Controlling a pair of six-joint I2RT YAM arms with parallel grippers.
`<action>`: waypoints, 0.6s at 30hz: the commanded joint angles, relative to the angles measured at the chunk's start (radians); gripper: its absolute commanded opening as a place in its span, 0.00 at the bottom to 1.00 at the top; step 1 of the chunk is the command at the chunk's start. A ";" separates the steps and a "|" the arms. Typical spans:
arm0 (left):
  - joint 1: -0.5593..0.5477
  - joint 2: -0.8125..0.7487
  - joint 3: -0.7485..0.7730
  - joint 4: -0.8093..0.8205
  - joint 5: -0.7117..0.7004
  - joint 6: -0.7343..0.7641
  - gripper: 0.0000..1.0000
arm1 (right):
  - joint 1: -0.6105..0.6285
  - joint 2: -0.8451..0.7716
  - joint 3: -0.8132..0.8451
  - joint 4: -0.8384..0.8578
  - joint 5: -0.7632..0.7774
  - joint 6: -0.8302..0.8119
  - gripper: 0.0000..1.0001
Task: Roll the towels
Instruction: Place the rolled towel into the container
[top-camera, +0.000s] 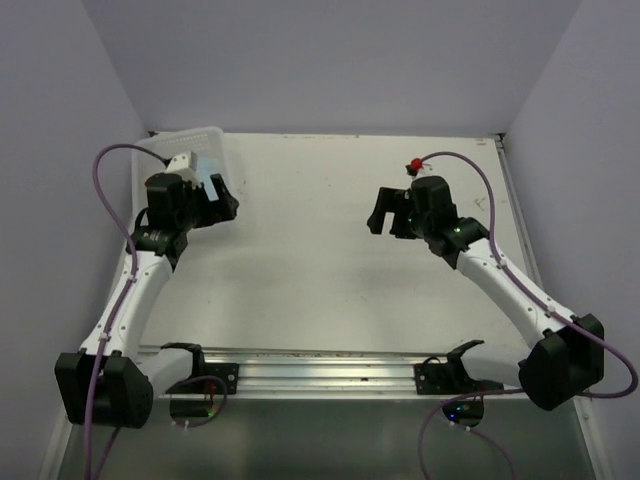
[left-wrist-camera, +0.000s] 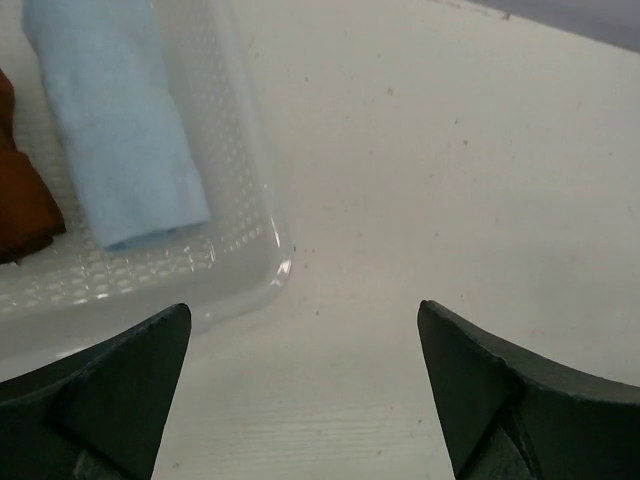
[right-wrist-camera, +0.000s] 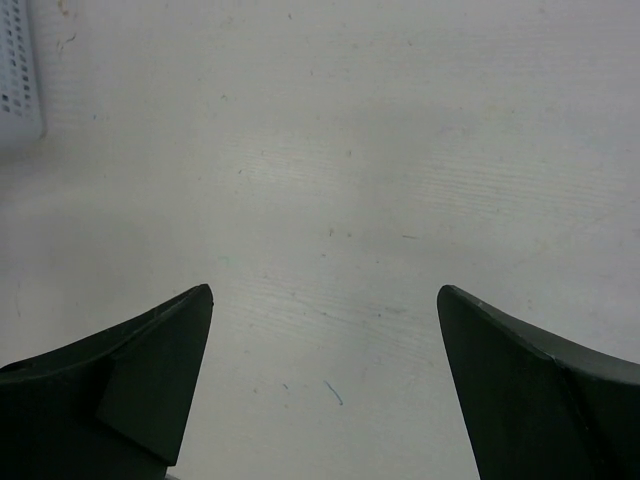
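- Left tool (left-wrist-camera: 302, 320): fingers spread wide, nothing between them. It hangs over the bare worktop (top-camera: 320, 260), just beside the near corner of the white mesh basket (left-wrist-camera: 270, 240).
- From overhead, the left tool (top-camera: 225, 198) sits at the far-left of the worktop, right by the basket (top-camera: 185, 137).
- Light blue towel (left-wrist-camera: 120, 130): lies inside the basket as a long, narrow bundle. Rolled or folded, I cannot tell from here.
- Rust towel (left-wrist-camera: 20, 190): also inside the basket, just beside the blue one on the side away from the tool. It is mostly cut off at the edge of the left wrist view.
- Right tool (right-wrist-camera: 325, 295): fingers spread wide, gripping nothing, bare worktop beneath.
- Overhead, the right tool (top-camera: 388, 215) is at the far-right, well apart from the basket and both towels.
- One corner of the basket (right-wrist-camera: 15, 70) shows at the edge of the right wrist view.
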 joint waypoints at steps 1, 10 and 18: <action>-0.018 -0.096 -0.121 0.120 -0.029 0.014 1.00 | -0.031 -0.040 0.054 -0.132 -0.010 -0.012 0.99; -0.082 -0.121 -0.148 0.125 -0.048 0.020 0.99 | -0.035 -0.078 0.116 -0.249 0.200 0.011 0.99; -0.081 -0.146 -0.157 0.129 -0.098 0.023 1.00 | -0.035 -0.028 0.123 -0.257 0.231 -0.030 0.99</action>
